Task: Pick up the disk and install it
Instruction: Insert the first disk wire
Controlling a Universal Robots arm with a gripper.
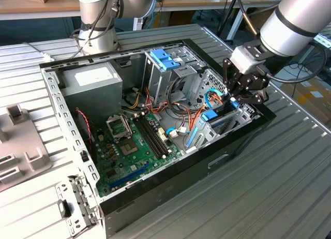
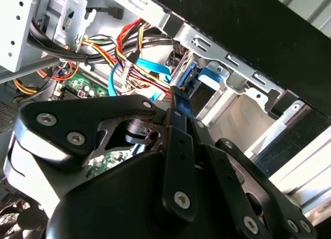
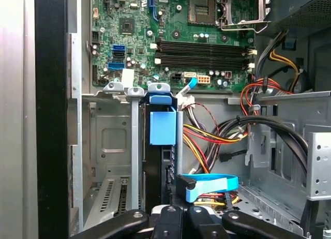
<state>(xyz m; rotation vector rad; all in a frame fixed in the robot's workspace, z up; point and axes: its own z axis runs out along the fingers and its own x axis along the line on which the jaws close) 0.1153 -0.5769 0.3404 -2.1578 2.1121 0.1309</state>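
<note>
The open computer case (image 1: 155,192) lay on its side on the ribbed metal tabletop (image 1: 269,197), its side panel off so the interior could be reached from above. Along the case wall nearest the tabletop's front edge sat a low drive bay (image 3: 111,140), a sheet-metal cage with slots standing open upward. The disk (image 3: 161,146) stood on edge in that bay, dark body down in the slot with its light-blue rail and end tab uppermost, so it appeared to be partly or fully seated rather than lying loose. The hand (image 1: 243,91) hung directly over that bay, apparently lined up with the slot so as to press or guide the disk straight down. Whether its fingers were closed on the disk's end or merely resting by it could not be told, since the linkage hid the tips in both wrist views. A flat blue data cable (image 3: 209,184) curled just beside the hand, near the disk's end. Farther in lay the green motherboard (image 1: 134,146). Beyond it stood the grey power supply (image 1: 93,81) and the tall drive cage (image 1: 170,76) against the far wall.
</note>
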